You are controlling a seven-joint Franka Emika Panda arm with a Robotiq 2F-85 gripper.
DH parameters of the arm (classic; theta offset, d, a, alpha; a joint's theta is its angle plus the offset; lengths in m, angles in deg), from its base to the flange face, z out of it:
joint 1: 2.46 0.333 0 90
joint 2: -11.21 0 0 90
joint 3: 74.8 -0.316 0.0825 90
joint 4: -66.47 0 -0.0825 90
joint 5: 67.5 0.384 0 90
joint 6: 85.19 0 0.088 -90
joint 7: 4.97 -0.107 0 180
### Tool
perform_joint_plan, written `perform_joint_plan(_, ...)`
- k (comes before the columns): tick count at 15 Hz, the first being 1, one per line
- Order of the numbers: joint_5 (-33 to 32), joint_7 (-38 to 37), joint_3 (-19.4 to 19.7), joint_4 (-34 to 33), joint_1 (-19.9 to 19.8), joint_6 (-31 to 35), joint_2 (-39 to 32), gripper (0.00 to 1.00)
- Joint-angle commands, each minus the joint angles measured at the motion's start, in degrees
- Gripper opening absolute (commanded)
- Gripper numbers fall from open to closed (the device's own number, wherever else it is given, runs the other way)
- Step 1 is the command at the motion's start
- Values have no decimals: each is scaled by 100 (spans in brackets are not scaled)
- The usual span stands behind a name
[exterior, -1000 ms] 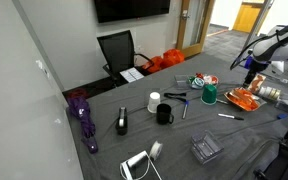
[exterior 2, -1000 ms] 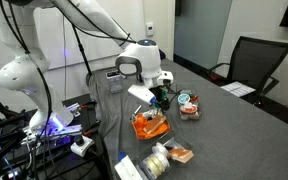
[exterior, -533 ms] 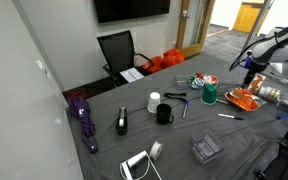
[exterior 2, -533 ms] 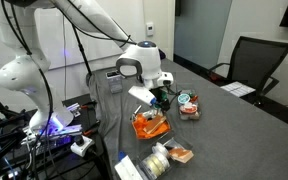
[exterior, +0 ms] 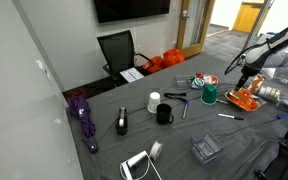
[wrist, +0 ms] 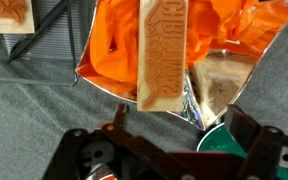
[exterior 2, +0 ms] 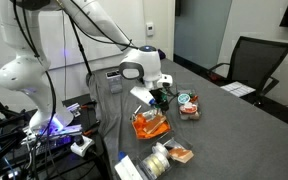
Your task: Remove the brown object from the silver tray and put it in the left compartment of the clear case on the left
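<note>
The gripper hangs over the tray, jaws spread with nothing in them. The block lies on top of the orange pile in the tray. In the wrist view it runs 12 to 6, and its near end is just at 12 o'clock from the jaws.

I'd nudge toward 12 so the jaws straddle the block's middle, not the tip. Then drop straight down and pinch across the narrow 3-to-9 width. Go shallow so you don't scoop up the pile or snag the foil rim. Watch the green thing at 5 o'clock, it's close to that side's finger.

Lift clear before heading to the case. I think that's the one at 7 o'clock from the tray in an exterior view, well apart on the bench.
</note>
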Motion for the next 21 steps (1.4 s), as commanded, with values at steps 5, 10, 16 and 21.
perform_joint_plan(5,-573,-836,-135,-307,-127,397,-656,100)
perform_joint_plan(10,-1055,-1247,-96,-392,-161,410,-805,100)
perform_joint_plan(16,-1289,-1337,-135,-482,-314,402,-896,100)
perform_joint_plan(21,-1164,-1214,-318,-559,-518,218,-909,67)
